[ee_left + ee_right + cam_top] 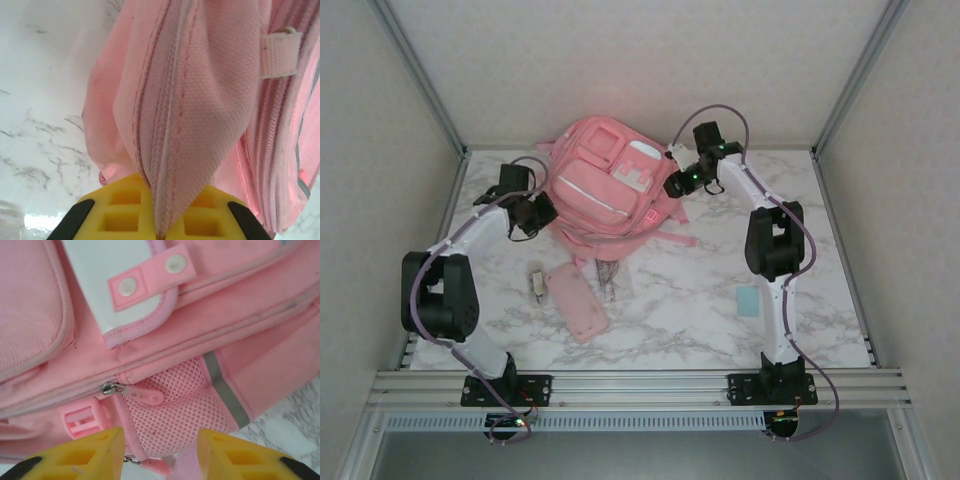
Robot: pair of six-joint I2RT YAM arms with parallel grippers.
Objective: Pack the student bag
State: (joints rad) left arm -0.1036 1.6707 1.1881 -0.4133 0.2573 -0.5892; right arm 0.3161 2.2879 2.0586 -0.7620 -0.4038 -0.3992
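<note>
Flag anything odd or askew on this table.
On the student bag, the left tool is shut on a fold along the zipper seam, bunching fabric into a ridge. Nothing looks spilled or damaged.

Matt pink cloth on a smooth marbled table.
The student bag is soft woven cloth with a coarse, visible weave and a dull finish. On the bag's side there is an open-weave mesh pocket, and beside it a shiny metal zip pull. The bag's white flap looks smooth, like wipe-clean plastic. The left pincer, at the bag's edge, is matt yellow moulded plastic.
</note>
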